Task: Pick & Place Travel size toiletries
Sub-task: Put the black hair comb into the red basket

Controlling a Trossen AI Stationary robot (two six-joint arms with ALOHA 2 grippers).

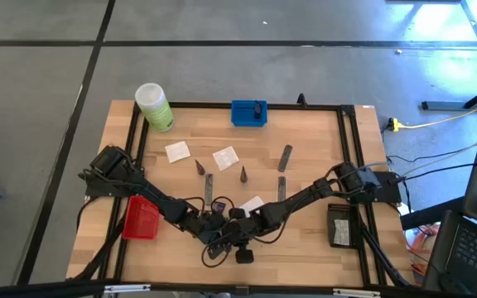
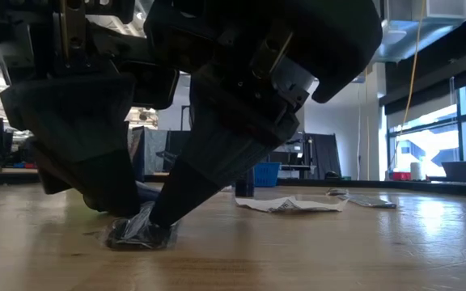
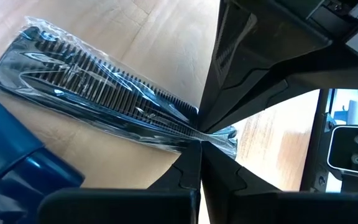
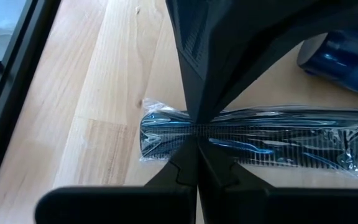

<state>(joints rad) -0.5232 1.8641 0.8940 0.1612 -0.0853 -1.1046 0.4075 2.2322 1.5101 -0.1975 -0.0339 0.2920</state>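
A black comb in a clear packet (image 3: 98, 87) lies flat on the wooden table near its front edge, also in the right wrist view (image 4: 278, 146). My left gripper (image 3: 201, 140) and my right gripper (image 4: 194, 140) meet tip to tip over one end of the packet, both shut. A dark navy tube (image 4: 347, 56) lies beside the packet. Farther back lie white sachets (image 1: 177, 151), dark cones (image 1: 199, 167) and more combs (image 1: 285, 157). My left gripper has its shut fingertips (image 3: 194, 155) on the packet's film close to one end (image 3: 219, 134), slanting down from the table's left. The packet lies flat on the table. My right gripper's fingers (image 3: 229, 93) touch the same spot from the other side. My right gripper has its shut fingertips (image 4: 188, 158) on the packet a short way in from that end (image 4: 166, 134), slanting down from the table's right and lying across the comb. In the low view a bit of film (image 2: 141, 217) stands up between the two grippers' tips.
A light-green bottle (image 1: 154, 106) stands at the far left corner and a blue tray (image 1: 248, 112) at the far edge. A red tray (image 1: 142, 218) sits at the left and a black tray (image 1: 340, 225) at the right. A black frame (image 1: 350, 149) runs around the table.
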